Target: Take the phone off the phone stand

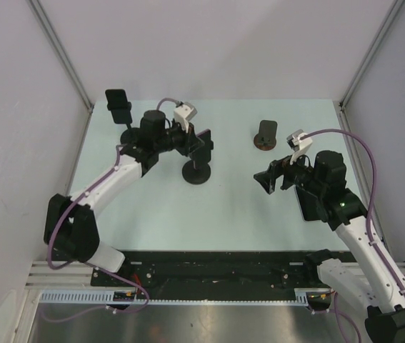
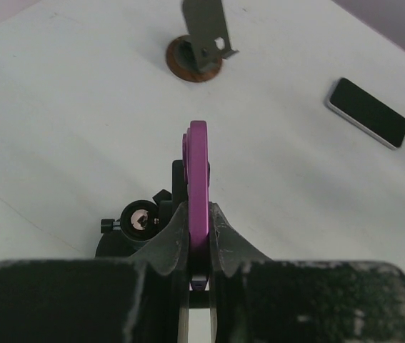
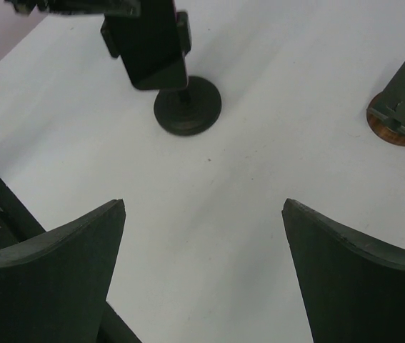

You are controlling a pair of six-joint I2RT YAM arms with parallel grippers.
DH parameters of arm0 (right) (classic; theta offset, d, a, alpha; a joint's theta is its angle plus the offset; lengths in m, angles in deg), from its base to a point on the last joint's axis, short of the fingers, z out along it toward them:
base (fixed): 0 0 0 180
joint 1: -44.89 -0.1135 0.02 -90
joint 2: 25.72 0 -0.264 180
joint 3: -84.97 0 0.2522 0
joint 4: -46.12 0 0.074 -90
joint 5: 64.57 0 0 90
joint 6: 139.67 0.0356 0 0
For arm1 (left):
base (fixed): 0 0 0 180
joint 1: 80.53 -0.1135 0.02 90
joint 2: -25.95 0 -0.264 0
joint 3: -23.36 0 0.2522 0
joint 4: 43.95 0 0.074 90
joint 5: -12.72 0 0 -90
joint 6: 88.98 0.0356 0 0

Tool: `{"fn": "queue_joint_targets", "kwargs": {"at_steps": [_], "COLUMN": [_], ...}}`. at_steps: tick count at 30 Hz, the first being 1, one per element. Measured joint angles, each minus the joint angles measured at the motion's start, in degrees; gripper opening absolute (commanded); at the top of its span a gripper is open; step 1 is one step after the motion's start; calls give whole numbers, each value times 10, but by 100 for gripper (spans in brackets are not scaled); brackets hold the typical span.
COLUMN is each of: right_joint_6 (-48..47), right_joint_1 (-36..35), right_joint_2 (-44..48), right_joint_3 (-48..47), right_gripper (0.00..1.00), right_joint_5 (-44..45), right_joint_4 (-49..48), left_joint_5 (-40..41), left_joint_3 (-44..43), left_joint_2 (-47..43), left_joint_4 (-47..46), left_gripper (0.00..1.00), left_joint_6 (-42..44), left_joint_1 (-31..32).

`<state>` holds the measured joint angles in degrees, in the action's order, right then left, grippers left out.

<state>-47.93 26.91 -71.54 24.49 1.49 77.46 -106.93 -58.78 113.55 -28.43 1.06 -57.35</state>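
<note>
A purple-edged phone (image 2: 198, 168) sits in the clamp of a black stand with a round base (image 1: 197, 174) near the table's middle. My left gripper (image 2: 198, 214) is shut on the phone's two faces, seen edge-on, above the stand's joint (image 2: 138, 220). In the top view the left gripper (image 1: 201, 146) is at the head of that stand. The right wrist view shows the phone's dark face (image 3: 148, 46) in the clamp above the base (image 3: 188, 107). My right gripper (image 1: 266, 179) is open and empty over bare table, to the right of the stand; its fingers (image 3: 59, 250) stand wide apart.
An empty grey stand on a brown round base (image 1: 265, 136) stands at the back right of centre. Another black stand (image 1: 119, 106) is at the back left. A second phone (image 2: 368, 112) lies flat on the table near the right arm (image 1: 303, 204).
</note>
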Motion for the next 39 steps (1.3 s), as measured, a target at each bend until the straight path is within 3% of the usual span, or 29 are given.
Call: {"fn": "queue_joint_targets", "kwargs": {"at_steps": [4, 6, 18, 21, 22, 34, 39], "right_joint_6": [13, 22, 38, 39, 39, 41, 43], "right_joint_1": [-4, -17, -78, -90, -94, -116, -140], "right_joint_2": [-11, -19, -41, -41, -41, -27, -26], "right_joint_3": [0, 0, 0, 0, 0, 0, 0], "right_gripper": [97, 97, 97, 97, 97, 100, 100], "right_joint_5": [-5, -3, 35, 46, 51, 87, 100], "right_joint_4": [-16, -29, -52, -55, -55, -52, -51], "left_joint_5": [35, 74, 233, 247, 249, 251, 261], "left_joint_3": [55, 89, 144, 154, 157, 163, 163], "left_joint_2": [-70, -116, -164, -169, -170, -217, -244], "left_joint_4": [15, 23, -8, -23, -26, -94, -98], "left_gripper": [0, 0, 1, 12, 22, 90, 100], "left_joint_6": [-1, -3, -58, -74, -77, -99, -107], "left_joint_1": [61, 125, 254, 260, 260, 262, 262]}}
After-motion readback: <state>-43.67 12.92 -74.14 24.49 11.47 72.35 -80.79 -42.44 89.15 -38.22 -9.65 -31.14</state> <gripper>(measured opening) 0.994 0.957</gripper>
